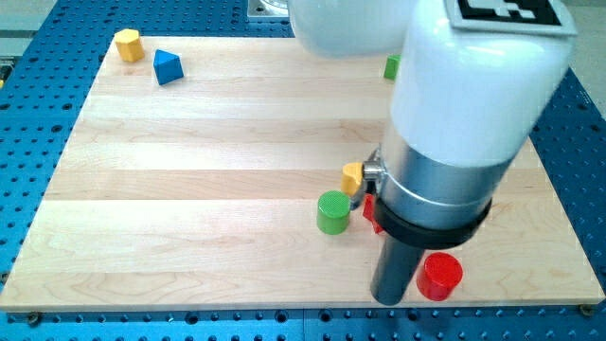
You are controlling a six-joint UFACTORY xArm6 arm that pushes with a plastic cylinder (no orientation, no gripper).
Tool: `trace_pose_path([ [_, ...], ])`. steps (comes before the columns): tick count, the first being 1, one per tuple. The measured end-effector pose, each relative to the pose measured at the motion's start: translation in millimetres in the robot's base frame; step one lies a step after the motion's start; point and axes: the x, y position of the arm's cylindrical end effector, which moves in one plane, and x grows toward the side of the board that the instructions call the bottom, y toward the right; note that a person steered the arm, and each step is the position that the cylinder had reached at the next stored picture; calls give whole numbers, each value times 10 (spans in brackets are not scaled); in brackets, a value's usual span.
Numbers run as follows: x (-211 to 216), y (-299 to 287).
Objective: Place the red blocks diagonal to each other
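Observation:
A red cylinder (441,276) stands near the view's bottom right of the wooden board (218,189). A second red block (370,212) shows only as a sliver behind the arm; its shape is hidden. My rod comes down just left of the red cylinder, and my tip (390,299) sits beside it, close to or touching it. A green cylinder (332,211) stands left of the hidden red block. A small yellow block (352,176) sits just above them, partly covered by the arm.
A yellow block (128,44) and a blue triangular block (168,66) lie at the view's top left. A green block (391,66) peeks out at the top, behind the arm. The arm's white body (473,85) hides much of the board's right side.

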Motion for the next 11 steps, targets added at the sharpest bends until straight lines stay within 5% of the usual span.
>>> trace_pose_path([
  [2,-19,1223],
  [4,-169,198],
  [6,-774,-669],
  [8,-1094,633],
  [10,-1481,573],
  [11,-1575,99],
])
